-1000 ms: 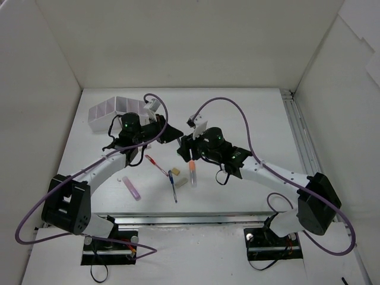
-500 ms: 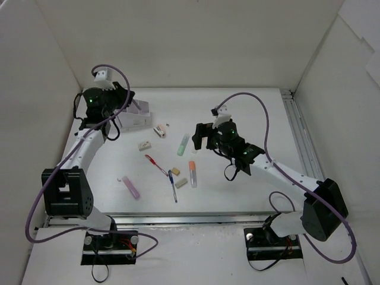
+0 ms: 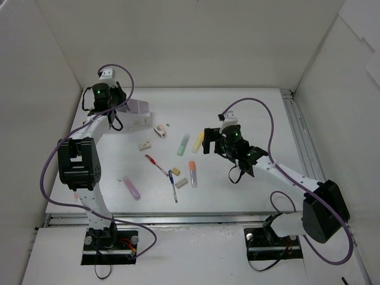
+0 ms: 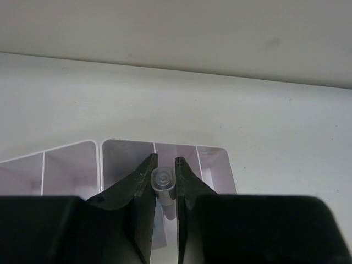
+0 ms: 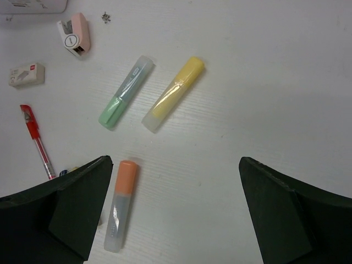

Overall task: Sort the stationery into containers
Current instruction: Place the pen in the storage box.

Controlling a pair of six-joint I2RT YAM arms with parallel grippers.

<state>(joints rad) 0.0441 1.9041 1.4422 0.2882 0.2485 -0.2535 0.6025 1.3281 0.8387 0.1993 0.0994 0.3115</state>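
**Left arm at organizer, right arm over markers**

Top view: left gripper (image 3: pixel 113 105) is at the organizer box (image 3: pixel 140 114), far left. Right gripper (image 3: pixel 208 141) is beside the yellow marker (image 3: pixel 198 142), mid-table.

Left wrist: jaws pinch a clear-capped item (image 4: pixel 163 181) above a compartment.

Right wrist: jaws spread wide over the green marker (image 5: pixel 125 92), yellow marker and orange marker (image 5: pixel 121 204).

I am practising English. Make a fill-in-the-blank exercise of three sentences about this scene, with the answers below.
1. The left gripper holds an item over the box; its jaws are ____.
2. The right gripper holds nothing; its jaws are ____.
3. In the right wrist view, the pen left of the orange marker is ____.

Missing words: shut; open; red
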